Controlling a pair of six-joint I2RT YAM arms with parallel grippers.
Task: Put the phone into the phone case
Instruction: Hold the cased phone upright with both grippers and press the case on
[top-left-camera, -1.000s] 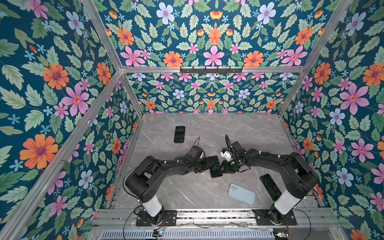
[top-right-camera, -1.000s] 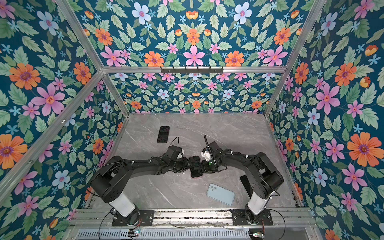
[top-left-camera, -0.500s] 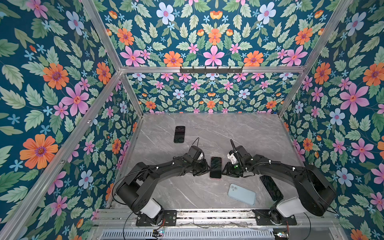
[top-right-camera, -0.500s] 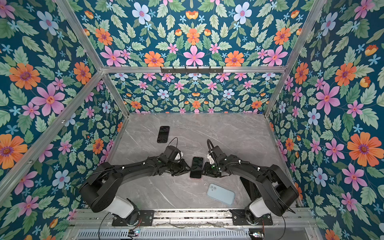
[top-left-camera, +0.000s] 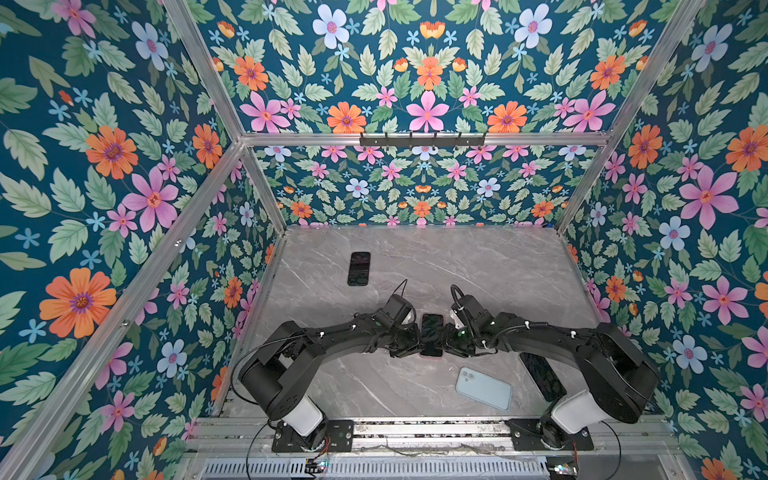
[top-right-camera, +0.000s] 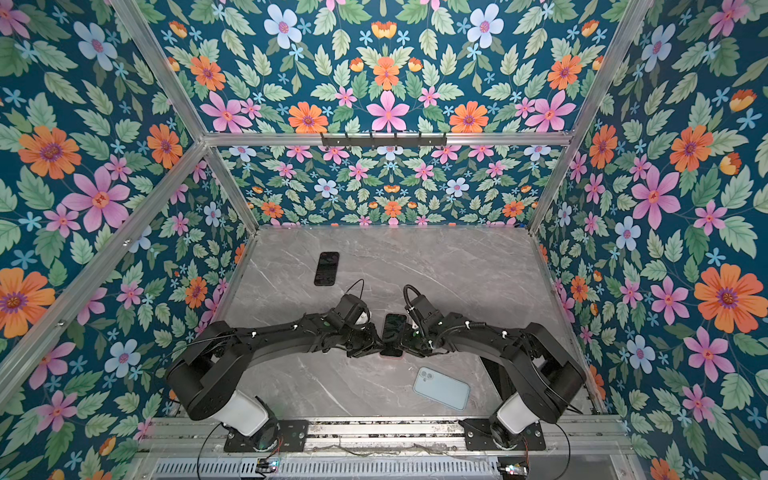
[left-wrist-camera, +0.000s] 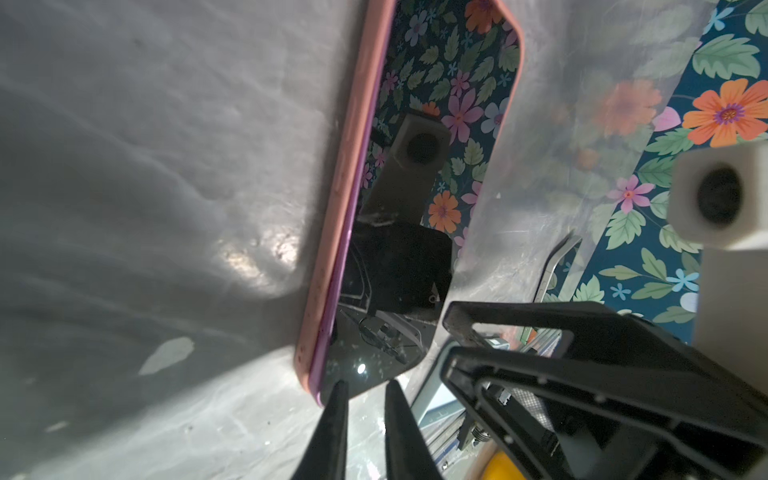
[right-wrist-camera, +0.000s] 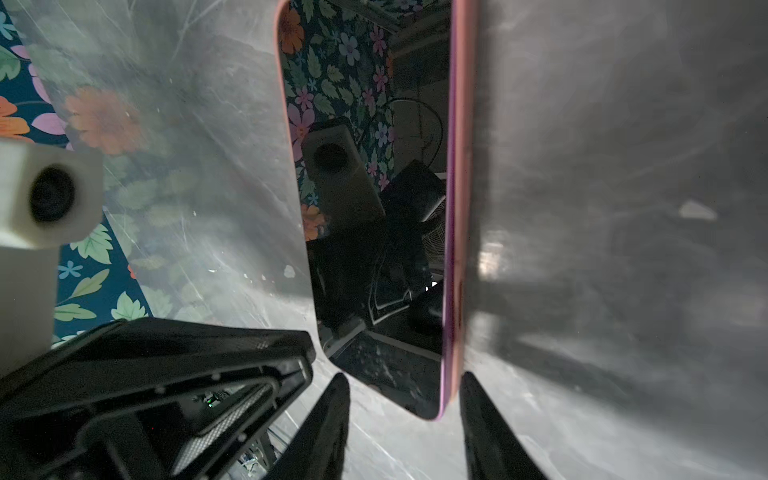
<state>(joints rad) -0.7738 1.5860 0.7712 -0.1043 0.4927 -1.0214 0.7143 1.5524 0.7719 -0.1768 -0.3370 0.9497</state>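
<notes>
The phone (top-left-camera: 432, 330) (top-right-camera: 394, 330), dark screen up with a purple edge, lies in the pink phone case (left-wrist-camera: 353, 166) (right-wrist-camera: 463, 166) mid-table. Along one long side the purple edge shows above the pink rim. My left gripper (top-left-camera: 415, 345) (left-wrist-camera: 365, 384) is all but shut, holding nothing. One of its fingertips (left-wrist-camera: 340, 390) touches the phone's near corner. My right gripper (top-left-camera: 449, 345) (right-wrist-camera: 405, 388) is open, its fingers either side of the phone's near end. Both meet at the phone from opposite sides.
A black phone (top-left-camera: 359, 268) lies further back on the left. A light blue phone or case (top-left-camera: 484, 388), back up, lies near the front. A dark phone (top-left-camera: 542, 376) sits partly under the right arm. Floral walls enclose the grey marble table (top-left-camera: 478, 266).
The phone went from skewed between the grippers to lying straight. Both grippers then moved back in at its near end. The left jaws narrowed and the right jaws widened.
</notes>
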